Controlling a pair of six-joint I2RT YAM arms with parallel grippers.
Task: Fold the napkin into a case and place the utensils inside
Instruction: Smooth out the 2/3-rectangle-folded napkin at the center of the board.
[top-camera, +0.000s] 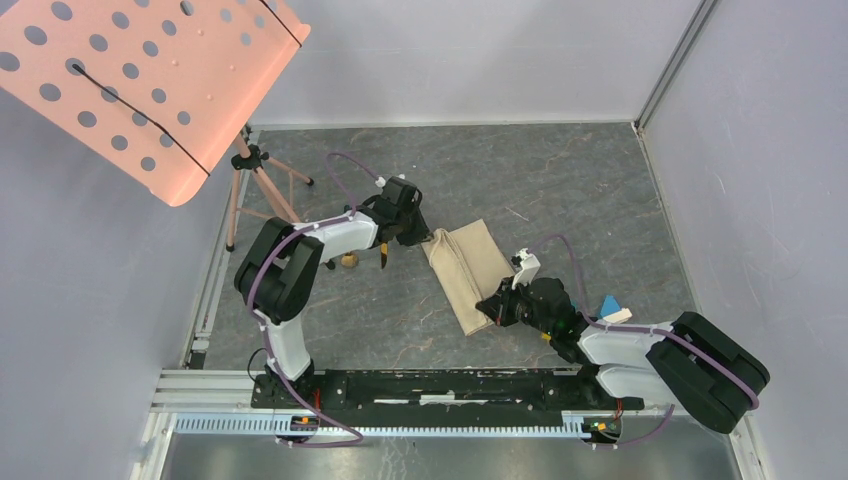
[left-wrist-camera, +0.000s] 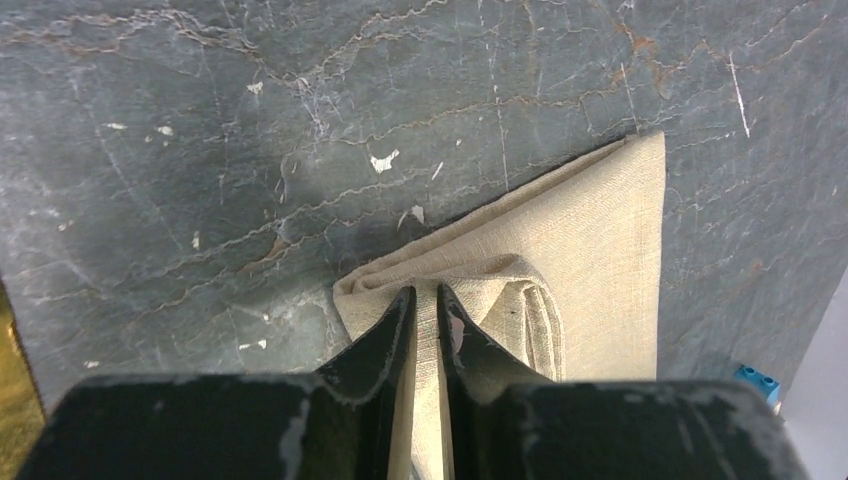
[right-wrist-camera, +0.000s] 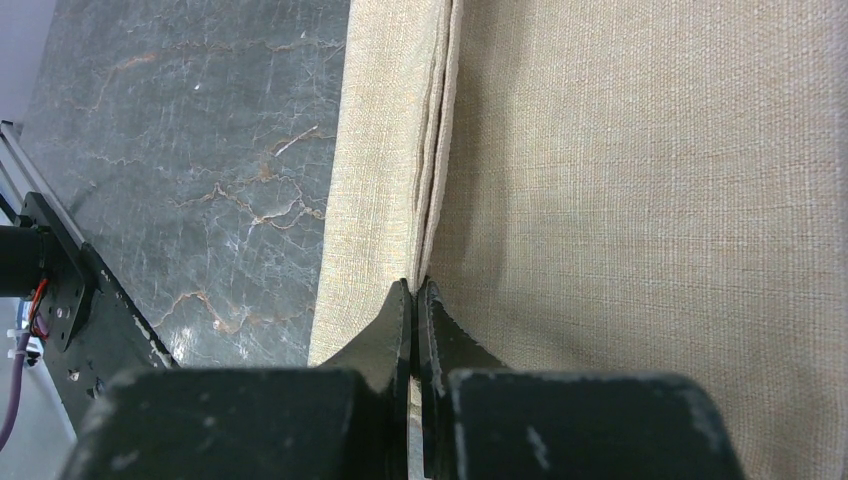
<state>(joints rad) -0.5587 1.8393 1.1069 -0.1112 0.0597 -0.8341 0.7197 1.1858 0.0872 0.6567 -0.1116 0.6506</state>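
The beige napkin (top-camera: 468, 262) lies folded into a long strip in the middle of the dark stone table. My left gripper (top-camera: 425, 238) is nearly shut just above the napkin's far-left corner; in the left wrist view the cloth (left-wrist-camera: 600, 260) lies beneath the jaws of that gripper (left-wrist-camera: 425, 292). My right gripper (top-camera: 494, 309) is shut on the near end. In the right wrist view the jaws of that gripper (right-wrist-camera: 414, 285) pinch a layered edge of the napkin (right-wrist-camera: 640, 200). A gold and dark utensil (top-camera: 385, 258) shows partly beside the left arm; the rest of the utensils is hidden.
A pink perforated music stand (top-camera: 150, 80) on a tripod (top-camera: 255, 180) stands at the far left. A small tan thing (top-camera: 349, 261) lies under the left arm. A blue cube (top-camera: 609, 305) lies by the right arm and shows in the left wrist view (left-wrist-camera: 757, 378). Walls enclose the table.
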